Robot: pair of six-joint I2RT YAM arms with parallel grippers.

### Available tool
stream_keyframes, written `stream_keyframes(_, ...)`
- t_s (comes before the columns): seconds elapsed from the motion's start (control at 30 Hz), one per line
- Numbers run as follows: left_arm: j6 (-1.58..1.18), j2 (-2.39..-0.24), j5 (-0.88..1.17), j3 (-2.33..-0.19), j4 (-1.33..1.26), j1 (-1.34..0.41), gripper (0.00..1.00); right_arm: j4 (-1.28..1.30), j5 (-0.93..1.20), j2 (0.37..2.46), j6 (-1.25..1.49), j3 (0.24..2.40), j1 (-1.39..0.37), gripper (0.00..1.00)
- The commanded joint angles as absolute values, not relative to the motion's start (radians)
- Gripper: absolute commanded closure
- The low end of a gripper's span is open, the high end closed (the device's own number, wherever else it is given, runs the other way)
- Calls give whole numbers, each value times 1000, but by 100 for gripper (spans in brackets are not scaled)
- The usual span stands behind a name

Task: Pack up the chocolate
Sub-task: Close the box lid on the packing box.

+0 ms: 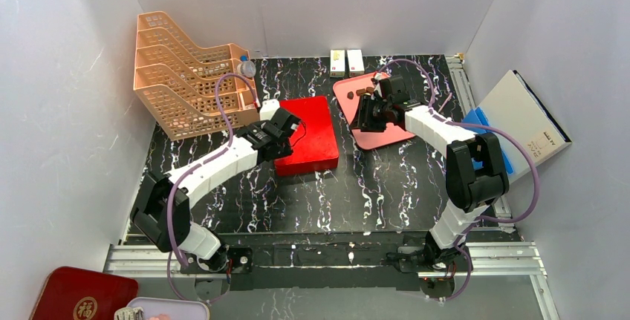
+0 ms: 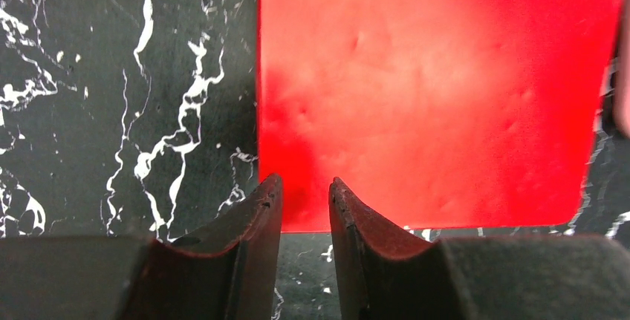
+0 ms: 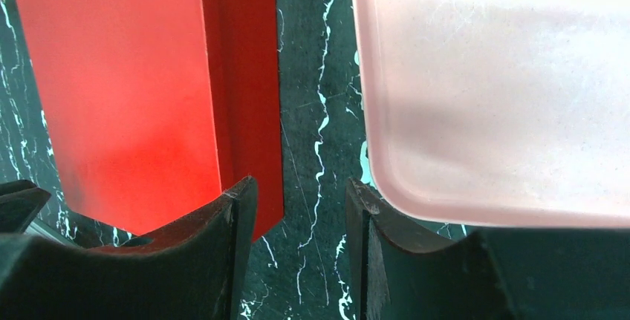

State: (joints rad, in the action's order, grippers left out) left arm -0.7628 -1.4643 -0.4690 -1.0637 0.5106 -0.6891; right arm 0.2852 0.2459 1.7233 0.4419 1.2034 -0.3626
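A closed red box [image 1: 308, 134] lies in the middle of the black marble table. A pink tray [image 1: 386, 134] lies to its right, with a few small dark brown chocolate pieces [image 1: 364, 91] near its far end. My left gripper [image 1: 288, 124] hovers over the red box's near left edge [image 2: 438, 90], jaws a little apart and empty [image 2: 306, 186]. My right gripper [image 1: 364, 117] hangs over the pink tray's left side, open and empty [image 3: 301, 186]; its view shows the red box [image 3: 119, 90] on the left and the bare tray [image 3: 498, 90] on the right.
Two small white cartons [image 1: 346, 61] stand at the back wall. A peach file rack [image 1: 189, 75] with a small bottle [image 1: 246, 67] beside it fills the back left. A white and blue board [image 1: 520, 116] leans at the right. A dark red tin [image 1: 74, 298] lies off the table, bottom left.
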Motion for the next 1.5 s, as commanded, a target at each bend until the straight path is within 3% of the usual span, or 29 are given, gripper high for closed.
stream_keyframes(0.0, -731, -1441, -534, -1151, 538, -690, 71, 259, 269, 1729, 448, 1258, -356, 46)
stream_keyframes(0.3, -686, -1449, -562, -1206, 541, -690, 69, 259, 268, 1733, 446, 1263, -351, 46)
stream_keyframes(0.43, -731, -1467, -536, -1114, 534, -690, 72, 254, 270, 1739, 444, 1249, -351, 46)
stream_keyframes(0.67, -889, -1609, -316, -916, 513, -714, 77, 239, 283, 1745, 448, 1220, -351, 45)
stream_keyframes(1.17, -847, -1465, -517, -1073, 521, -725, 70, 246, 283, 1708, 452, 1223, -350, 45)
stream_keyframes(1.47, -886, -1282, -729, -1091, 517, -725, 64, 299, 343, 1739, 430, 1343, -350, 45)
